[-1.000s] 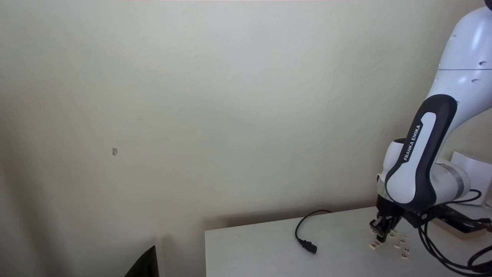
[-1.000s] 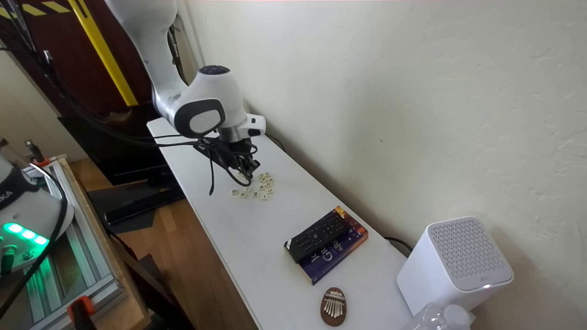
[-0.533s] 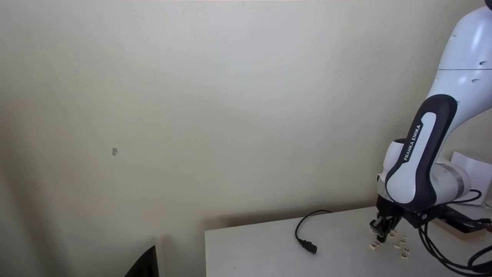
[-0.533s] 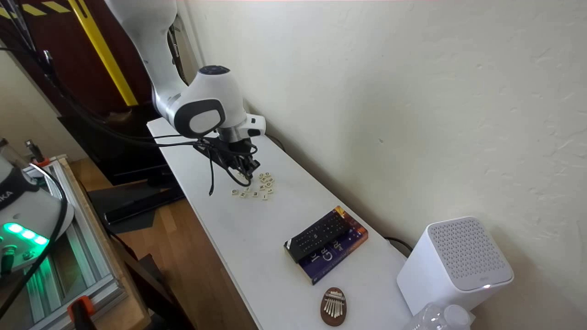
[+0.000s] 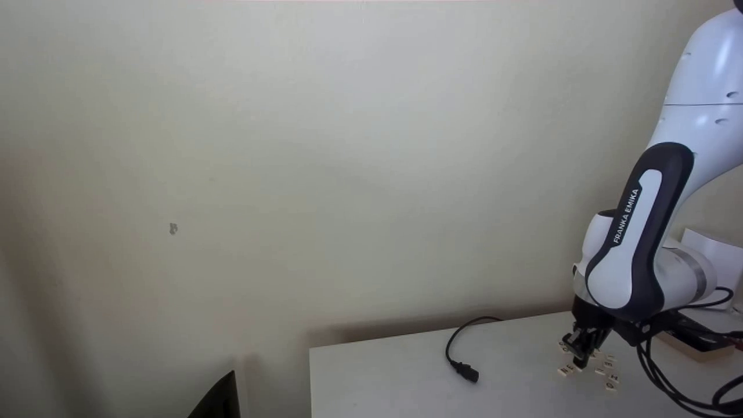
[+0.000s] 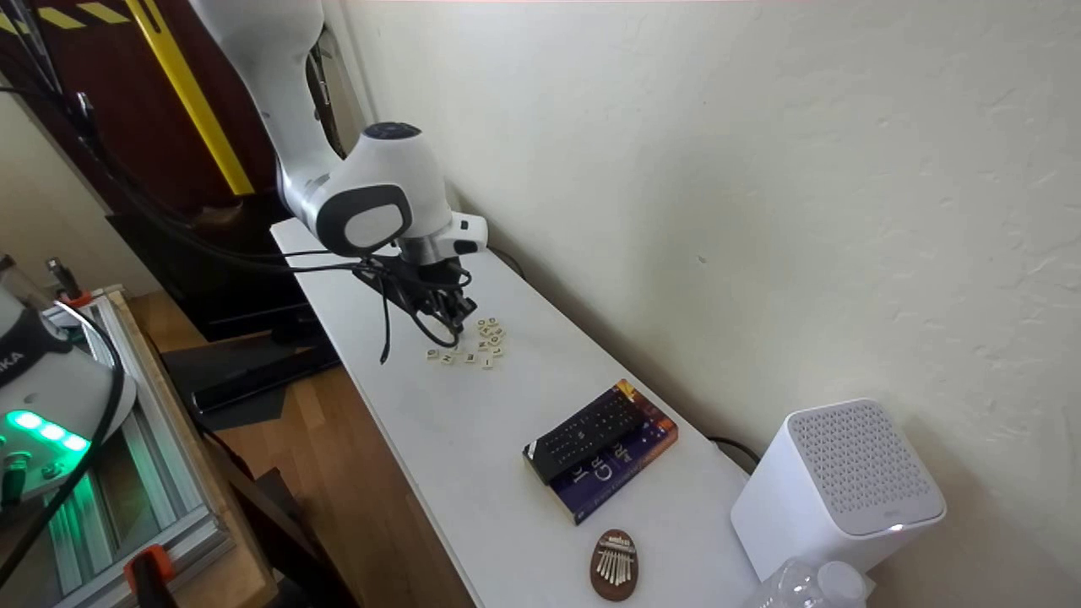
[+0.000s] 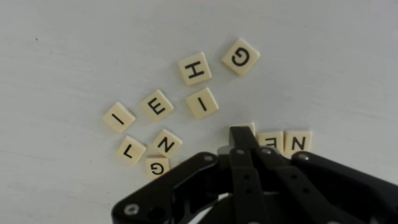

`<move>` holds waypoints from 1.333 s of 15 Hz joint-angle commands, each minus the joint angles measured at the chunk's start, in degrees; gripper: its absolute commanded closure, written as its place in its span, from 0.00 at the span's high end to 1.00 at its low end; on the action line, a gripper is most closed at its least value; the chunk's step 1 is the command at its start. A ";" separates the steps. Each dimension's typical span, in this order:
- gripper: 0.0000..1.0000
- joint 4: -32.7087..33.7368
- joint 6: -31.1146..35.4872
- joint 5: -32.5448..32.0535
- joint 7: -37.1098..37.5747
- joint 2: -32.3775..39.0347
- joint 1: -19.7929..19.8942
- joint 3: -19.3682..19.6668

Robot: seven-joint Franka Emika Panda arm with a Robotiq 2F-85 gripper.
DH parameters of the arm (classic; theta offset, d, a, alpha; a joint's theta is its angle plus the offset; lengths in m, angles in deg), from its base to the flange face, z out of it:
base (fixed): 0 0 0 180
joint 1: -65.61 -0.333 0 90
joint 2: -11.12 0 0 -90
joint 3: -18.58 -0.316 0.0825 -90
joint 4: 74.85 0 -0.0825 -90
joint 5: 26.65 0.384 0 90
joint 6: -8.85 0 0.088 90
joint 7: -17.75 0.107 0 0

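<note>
Letter tiles (image 7: 202, 103) are lying around the gripper (image 7: 245, 137), whose fingers are resting together and hiding most of one tile (image 7: 251, 126) between the long edges of the surface (image 6: 473, 439); its bare side is facing a G tile (image 7: 241, 57), slanting slightly from the E tile (image 7: 272, 138).

Premises: robotics lab, as I read it from my end of the link.

Robot stock: my own white arm (image 5: 638, 220), lettered FRANKA EMIKA, three o'clock in an exterior view; a further robot's housing (image 6: 72, 393), green lights (image 6: 52, 431) glowing, between eight and nine o'clock in an exterior view.

Fittings, in an exterior view: metal rails (image 6: 192, 523) and orange-and-black clamp (image 6: 149, 567), eight o'clock; yellow bar (image 6: 191, 97) and diagonal stripes (image 6: 103, 12), ten o'clock.

Room-type extras I list, in an exterior view: wood-look floor (image 6: 372, 540), seven o'clock; book (image 6: 619, 475), five o'clock, on a white surface (image 6: 456, 447); white box (image 6: 832, 490) with perforated top, four o'clock; painted wall (image 6: 811, 152), two o'clock.
</note>
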 commanded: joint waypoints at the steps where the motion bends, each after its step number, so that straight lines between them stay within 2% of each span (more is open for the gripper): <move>1: 0.00 -2.73 1.74 -0.07 0.55 -0.54 -1.79 2.24; 6: 0.00 -3.40 2.59 0.01 0.59 -0.36 -3.03 3.67; 15: 0.00 -1.09 2.19 -0.15 0.12 1.73 -0.14 -0.07; 20: 0.00 -0.66 3.10 0.34 0.68 2.21 0.69 -0.68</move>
